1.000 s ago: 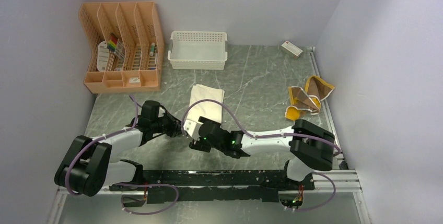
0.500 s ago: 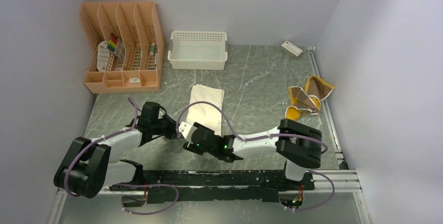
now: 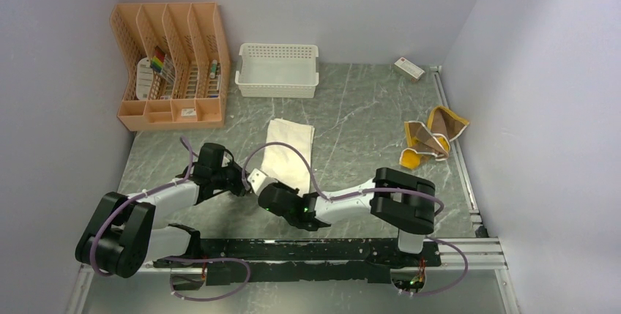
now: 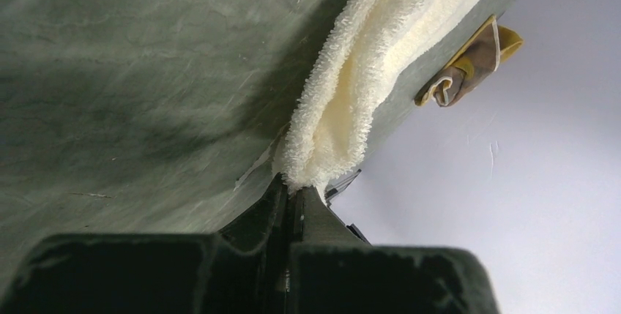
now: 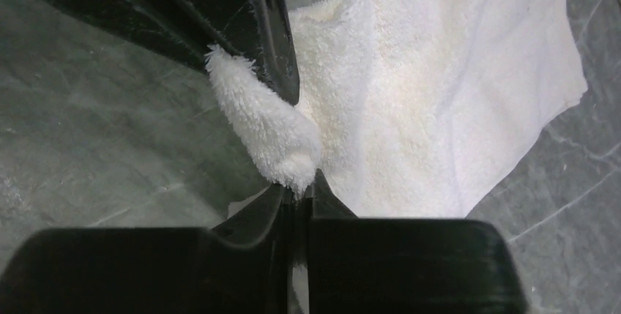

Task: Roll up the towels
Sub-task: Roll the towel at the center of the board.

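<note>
Left claw (image 4: 296, 191): jaws pressed together, with the near corner of the white towel (image 4: 366, 72) pinched at the tips. The terry edge bunches right at the tips, and the cloth runs away ahead of the claw, raised off the table (image 4: 110, 72) at the pinch. Right claw (image 5: 300, 189): jaws closed to a slit, with a curled nub of the same towel's near edge caught at the tips. In the right wrist view the left claw's fingers (image 5: 253, 28) come in from ahead and to the left of the right claw and clamp that same nub, so the 2 claws meet on 1 corner. From above, the tips sit just beside each other, the left claw immediately left of the right; I cannot tell whether metal touches metal. Only the pinched corner is curled. Beyond both claws the rest of the white towel lies flat as a long rectangle stretching straight away. The yellow towel (image 3: 428, 138) lies crumpled far ahead and to the right of both claws, near the right table edge and well apart from the white towel. Farthest out: white lattice basket (image 3: 277, 70) straight ahead past the white towel's far end, orange file organizer (image 3: 168, 65) ahead-left, and a small box (image 3: 408, 69) ahead-right by the back wall.
</note>
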Controlling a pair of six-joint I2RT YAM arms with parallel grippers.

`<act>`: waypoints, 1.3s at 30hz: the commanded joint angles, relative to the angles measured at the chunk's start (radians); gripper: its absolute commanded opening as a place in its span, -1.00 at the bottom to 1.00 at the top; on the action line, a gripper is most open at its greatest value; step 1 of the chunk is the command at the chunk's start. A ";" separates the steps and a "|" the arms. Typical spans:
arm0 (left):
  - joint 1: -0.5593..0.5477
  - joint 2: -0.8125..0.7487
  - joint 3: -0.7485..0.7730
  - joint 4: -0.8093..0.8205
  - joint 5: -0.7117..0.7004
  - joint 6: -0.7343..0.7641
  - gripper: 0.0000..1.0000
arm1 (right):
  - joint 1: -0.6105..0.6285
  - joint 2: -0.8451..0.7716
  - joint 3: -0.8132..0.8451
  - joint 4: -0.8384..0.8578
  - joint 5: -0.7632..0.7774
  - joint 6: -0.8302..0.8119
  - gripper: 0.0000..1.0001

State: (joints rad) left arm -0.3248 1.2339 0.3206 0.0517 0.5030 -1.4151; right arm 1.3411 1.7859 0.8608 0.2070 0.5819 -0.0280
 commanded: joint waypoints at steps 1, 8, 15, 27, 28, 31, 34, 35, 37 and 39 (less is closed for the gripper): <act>-0.007 -0.004 0.027 -0.033 0.018 -0.006 -0.87 | 0.000 0.028 0.049 -0.063 0.068 0.046 -1.00; 0.005 -0.016 0.032 -0.030 -0.008 0.030 -0.86 | -0.101 -0.067 0.046 -0.144 -0.361 -0.032 -1.00; 0.087 -0.045 0.075 -0.111 -0.016 0.154 -0.06 | -0.376 -0.121 0.164 -0.383 -0.940 -0.077 -1.00; 0.153 -0.152 0.157 -0.262 -0.078 0.377 0.52 | -0.541 0.243 0.503 -0.730 -1.428 -0.186 -1.00; 0.155 -0.168 0.170 -0.292 -0.102 0.399 0.53 | -0.549 0.267 0.507 -0.729 -1.444 -0.187 -1.00; 0.162 -0.206 0.205 -0.372 -0.179 0.460 0.70 | -0.569 0.303 0.526 -0.739 -1.477 -0.196 -1.00; 0.170 -0.236 0.238 -0.377 -0.181 0.543 0.67 | -0.582 0.332 0.555 -0.763 -1.491 -0.208 -1.00; 0.170 -0.243 0.247 -0.375 -0.156 0.568 0.66 | -0.585 0.346 0.568 -0.774 -1.496 -0.212 -1.00; 0.168 -0.259 0.246 -0.334 -0.077 0.615 0.80 | -0.596 0.376 0.596 -0.786 -1.509 -0.206 -1.00; 0.168 -0.273 0.230 -0.300 -0.013 0.645 0.84 | -0.603 0.408 0.631 -0.799 -1.521 -0.205 -1.00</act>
State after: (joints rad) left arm -0.1642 0.9920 0.5426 -0.2787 0.3817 -0.8959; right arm 0.7578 2.1315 1.4326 -0.5411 -0.8879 -0.2180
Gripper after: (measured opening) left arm 0.896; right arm 0.028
